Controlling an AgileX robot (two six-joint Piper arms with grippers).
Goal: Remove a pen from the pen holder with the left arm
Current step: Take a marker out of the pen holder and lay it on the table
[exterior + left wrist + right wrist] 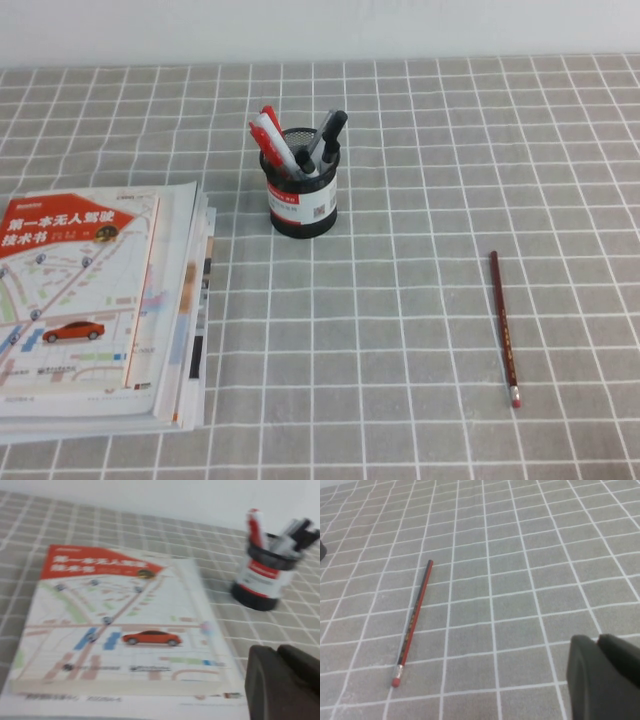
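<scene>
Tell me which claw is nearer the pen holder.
Left. The left claw hangs beside the books with the pen holder just ahead; the right claw is off by the pencil.

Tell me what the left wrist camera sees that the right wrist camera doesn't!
Only the left wrist view: the book with the orange car, the pens in the black pen holder, and the left tool, shut, above the table near the book. Only the right wrist view: a red pencil lying flat, and the right tool above the cloth near it. Both: the grey checked tablecloth and at least an edge of the pen holder.
</scene>
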